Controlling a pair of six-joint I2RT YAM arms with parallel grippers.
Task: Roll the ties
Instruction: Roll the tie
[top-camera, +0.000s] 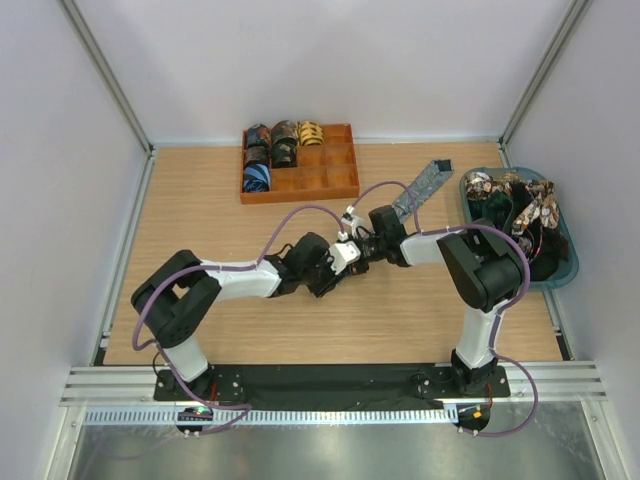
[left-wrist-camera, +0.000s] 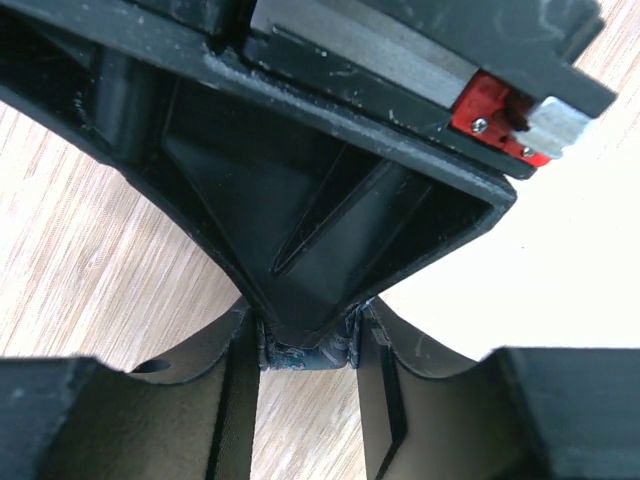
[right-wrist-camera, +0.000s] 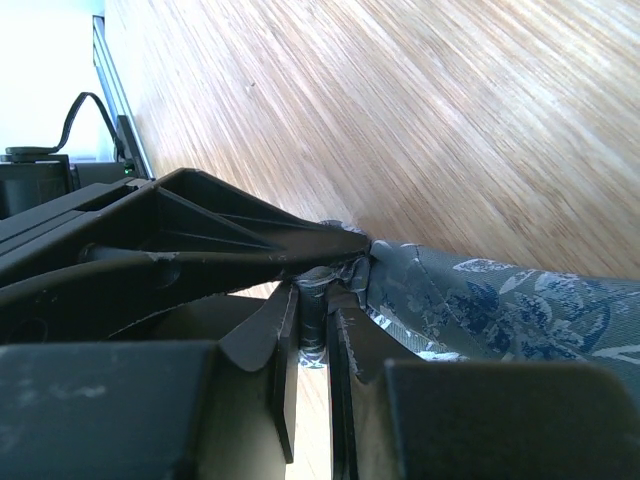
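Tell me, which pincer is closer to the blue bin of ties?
Right, barely. The right pincer sits on the blue bin side; the left pincer meets it from farther away, both pinching the grey tie.

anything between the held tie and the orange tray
Nothing on the table. The left gripper and right gripper pinch one end of the tie; bare wood lies between it and the tray, with only a purple cable looping above.

We lose the near end of the grey-blue tie under the left gripper and right gripper. Left wrist: only a sliver of it shows; right wrist: its length runs off the picture's edge.
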